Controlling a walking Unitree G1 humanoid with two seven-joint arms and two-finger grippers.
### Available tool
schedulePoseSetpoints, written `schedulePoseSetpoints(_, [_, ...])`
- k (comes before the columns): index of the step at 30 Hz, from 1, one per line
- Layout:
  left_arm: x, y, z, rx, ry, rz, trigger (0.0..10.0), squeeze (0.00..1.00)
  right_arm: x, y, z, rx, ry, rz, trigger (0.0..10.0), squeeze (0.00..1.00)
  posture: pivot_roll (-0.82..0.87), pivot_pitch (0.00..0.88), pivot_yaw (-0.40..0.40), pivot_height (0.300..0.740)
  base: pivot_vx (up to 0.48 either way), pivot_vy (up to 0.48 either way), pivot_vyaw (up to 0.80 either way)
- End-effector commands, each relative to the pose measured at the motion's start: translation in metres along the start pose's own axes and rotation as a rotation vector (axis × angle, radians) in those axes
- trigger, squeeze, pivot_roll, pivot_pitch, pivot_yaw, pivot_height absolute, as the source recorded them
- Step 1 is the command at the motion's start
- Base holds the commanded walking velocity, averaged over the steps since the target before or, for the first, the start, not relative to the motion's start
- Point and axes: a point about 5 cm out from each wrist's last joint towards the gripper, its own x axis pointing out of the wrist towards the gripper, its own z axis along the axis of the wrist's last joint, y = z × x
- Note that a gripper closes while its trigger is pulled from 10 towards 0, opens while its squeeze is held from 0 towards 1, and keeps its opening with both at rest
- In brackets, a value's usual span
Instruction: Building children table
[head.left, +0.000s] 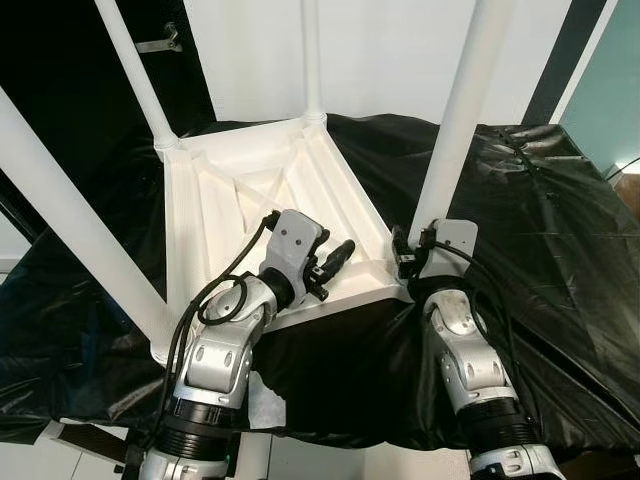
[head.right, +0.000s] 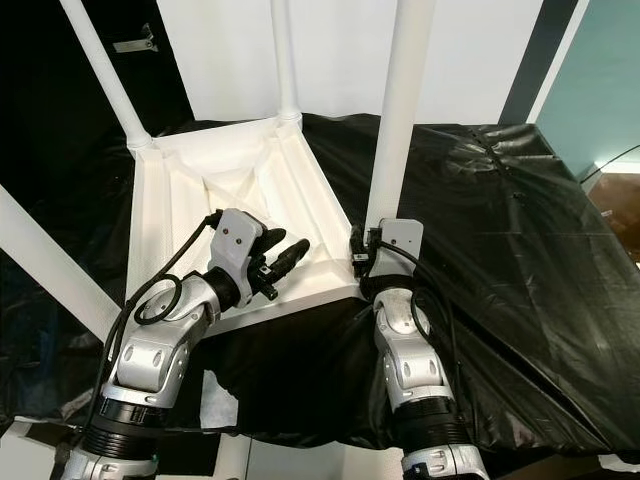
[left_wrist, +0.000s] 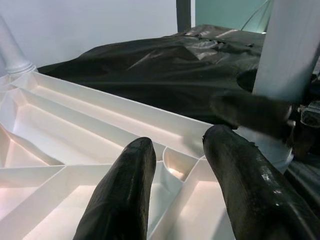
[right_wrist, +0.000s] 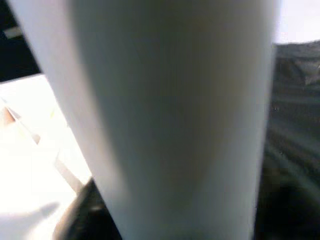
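The counter (head.left: 560, 210) is draped in a black sheet (head.right: 520, 230), and on it the white tabletop (head.left: 250, 200) is laid upside down with its ribbed underside facing up; it is found in front of the robot, its near edge beneath the left claw and its near right corner directly at the right claw; four white legs are seen standing up from its corners: the near right leg (head.left: 462, 110) just above the right claw, the near left leg (head.left: 70, 225) well off to the outer side of the left claw, and the two far legs (head.left: 135, 70) and (head.left: 311, 55) well beyond both claws.

The step in hand is judged to be the seating of the near right leg in its corner socket; the other three legs appear already fitted.

The right claw (head.left: 412, 250) is held against the base of the near right leg, where leg and corner meet; in the right wrist view the leg (right_wrist: 170, 115) is pressed close to the camera; whether the claw is clenched on the leg or released cannot be told, since its fingers are hidden behind the wrist housing.

The left claw (head.left: 338, 257) is held over the ribs near the tabletop's front edge, pointing toward the right claw; its fingers (left_wrist: 125, 195) are seen parted with nothing grasped between them, a rib pocket (left_wrist: 177, 165) lying just past the tips.

The next move is judged to call for the leg to be kept upright and pressed or twisted home, while the tabletop is steadied by the left claw so that it is not shifted on the slippery sheet.
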Motion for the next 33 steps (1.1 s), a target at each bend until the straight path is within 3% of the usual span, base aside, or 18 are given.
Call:
schedulePoseSetpoints(1, [-0.001, 0.001, -0.002, 0.004, 0.005, 0.039, 10.0, 0.00, -0.003, -0.002, 0.001, 0.011, -0.006, 0.051, 10.0, 1.00, -0.05, 0.000, 0.020, 0.740, 0.000, 0.000, 0.00])
schedulePoseSetpoints(12, [-0.006, -0.006, -0.008, 0.007, 0.029, -0.010, 10.0, 0.00, -0.009, -0.036, 0.012, 0.023, -0.034, 0.319, 10.0, 1.00, -0.06, 0.008, 0.023, 0.740, 0.000, 0.000, 0.00])
schedulePoseSetpoints(13, [-0.007, -0.007, -0.009, 0.010, 0.034, -0.024, 10.0, 0.00, -0.008, -0.038, 0.013, 0.015, -0.028, 0.357, 10.0, 0.88, -0.06, 0.011, 0.024, 0.740, 0.000, 0.000, 0.00])
schedulePoseSetpoints(14, [-0.009, -0.008, -0.010, 0.012, 0.038, -0.037, 10.0, 0.00, -0.008, -0.040, 0.014, 0.002, -0.025, 0.390, 10.0, 0.00, -0.06, 0.011, 0.024, 0.740, 0.000, 0.000, 0.00])
schedulePoseSetpoints(19, [-0.016, -0.012, -0.012, 0.018, 0.054, -0.105, 10.0, 0.00, 0.002, -0.040, 0.013, -0.039, 0.027, 0.604, 10.0, 0.00, -0.06, 0.018, 0.039, 0.740, 0.000, 0.000, 0.00])
schedulePoseSetpoints(27, [-0.024, -0.021, -0.011, 0.021, 0.065, -0.208, 10.0, 0.00, 0.021, -0.024, 0.011, -0.100, 0.079, 0.789, 10.0, 0.00, -0.05, 0.013, 0.051, 0.740, 0.000, 0.000, 0.00])
schedulePoseSetpoints(29, [-0.025, -0.025, -0.010, 0.032, 0.066, -0.235, 10.0, 0.00, 0.027, -0.019, 0.011, -0.114, 0.087, 0.813, 0.0, 0.00, -0.04, 0.007, 0.043, 0.740, 0.000, 0.000, 0.00])
schedulePoseSetpoints(33, [-0.025, -0.027, -0.009, 0.033, 0.063, -0.241, 10.0, 0.00, 0.028, -0.017, 0.010, -0.115, 0.089, 0.815, 0.0, 0.00, -0.03, 0.006, 0.038, 0.740, 0.000, 0.000, 0.00])
